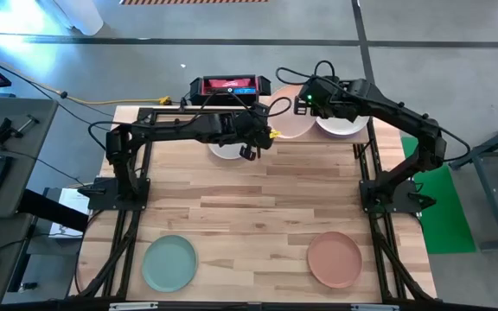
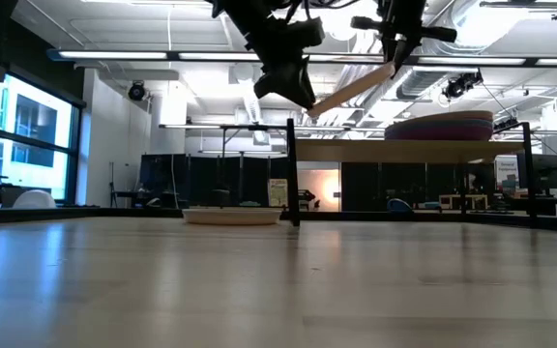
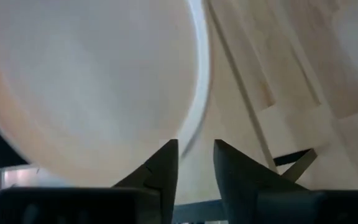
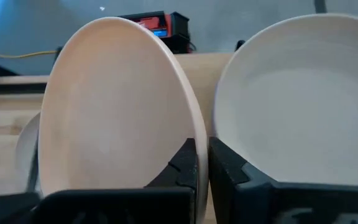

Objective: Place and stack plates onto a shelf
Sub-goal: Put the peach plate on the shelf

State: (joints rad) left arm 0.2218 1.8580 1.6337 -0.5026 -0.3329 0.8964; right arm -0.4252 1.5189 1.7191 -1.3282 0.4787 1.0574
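A pale pink plate (image 1: pixel 290 123) hangs tilted in the air at the table's far side, above the left part of the shelf (image 2: pixel 424 152). My right gripper (image 4: pixel 202 165) is shut on its rim. My left gripper (image 3: pixel 196 158) is open, and the plate's opposite rim (image 3: pixel 194 118) stands just ahead of the gap between its fingers. In the low view the plate (image 2: pixel 354 90) slopes down from my right gripper (image 2: pixel 392 63) toward my left gripper (image 2: pixel 293 92). A stack of plates (image 2: pixel 443 126) with a white one (image 4: pixel 297 106) on top rests on the shelf. My right gripper pinches the pink plate's rim (image 4: pixel 199 146) between its two fingers, coming slanting down from the table's right side. The plate is lifted clear and tilted, its free side lower, toward my left gripper. Whether my left gripper's open fingers touch the plate's rim, I cannot tell.
A white plate (image 1: pixel 226 152) lies on the table under my left arm, by a black shelf post (image 2: pixel 291 174). A teal-green plate (image 1: pixel 169 262) and a tan-brown plate (image 1: pixel 335 258) lie near the table's front edge. A black and red device (image 1: pixel 229 86) sits behind the far edge.
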